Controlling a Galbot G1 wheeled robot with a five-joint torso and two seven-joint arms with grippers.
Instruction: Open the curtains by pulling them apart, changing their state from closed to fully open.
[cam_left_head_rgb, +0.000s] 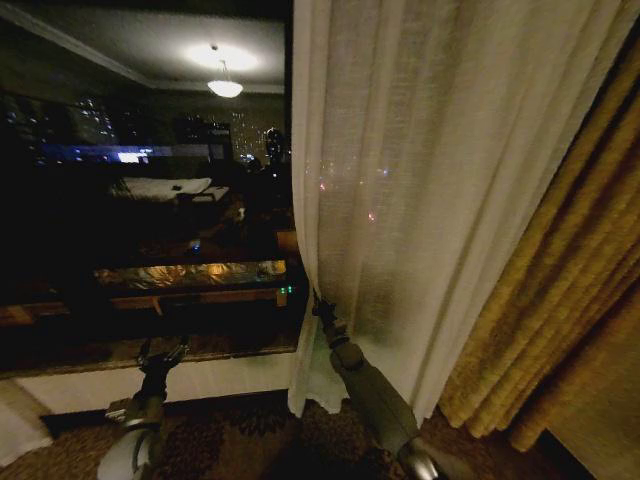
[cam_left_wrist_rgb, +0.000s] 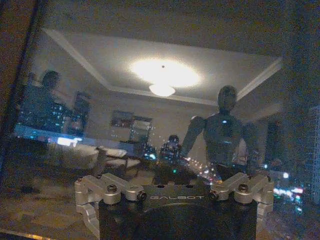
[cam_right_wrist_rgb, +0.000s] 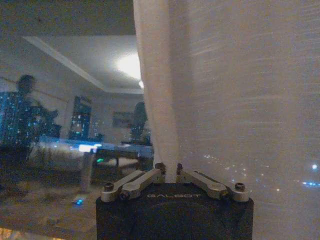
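Observation:
A sheer cream-white curtain (cam_left_head_rgb: 420, 200) hangs in pleats over the right half of the window, its free edge near the middle of the head view. My right gripper (cam_left_head_rgb: 322, 305) reaches up to that edge low down. In the right wrist view the fingers (cam_right_wrist_rgb: 161, 167) are shut on the curtain's (cam_right_wrist_rgb: 240, 100) folded edge. My left gripper (cam_left_head_rgb: 160, 355) is held low at the left in front of the bare window glass, apart from any fabric. In the left wrist view the left gripper (cam_left_wrist_rgb: 175, 187) stands open, facing the glass.
The uncovered window (cam_left_head_rgb: 150, 200) is dark and reflects the room, a ceiling lamp and the robot. A thick golden drape (cam_left_head_rgb: 570, 300) hangs to the right of the sheer curtain. A windowsill ledge (cam_left_head_rgb: 120, 355) runs below the glass, over patterned carpet (cam_left_head_rgb: 250, 440).

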